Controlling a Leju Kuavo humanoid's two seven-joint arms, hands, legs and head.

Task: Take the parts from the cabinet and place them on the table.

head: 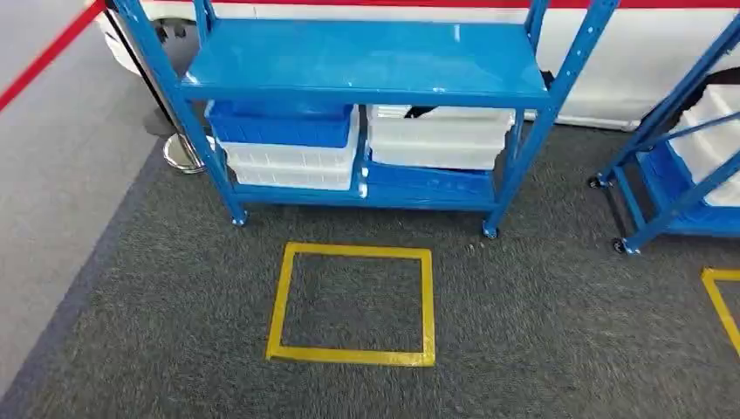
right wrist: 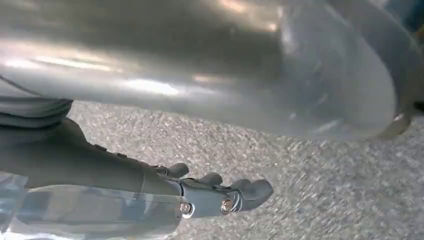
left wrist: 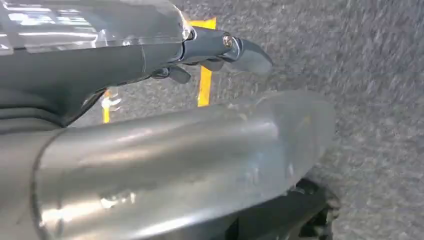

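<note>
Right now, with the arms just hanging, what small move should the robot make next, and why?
Probably step forward onto the yellow taped square. The blue metal shelf rack with its white plastic bins stands beyond it, and the left hand and right hand hang over grey carpet, holding nothing.

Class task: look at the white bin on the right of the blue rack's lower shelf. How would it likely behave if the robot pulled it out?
The white bin looks like rigid moulded plastic, so it should probably keep its shape. Its smooth walls and the glossy shelf suggest it would slide easily. It is wide and low, so tipping seems unlikely; its load is hidden, so its weight cannot be judged.
</note>
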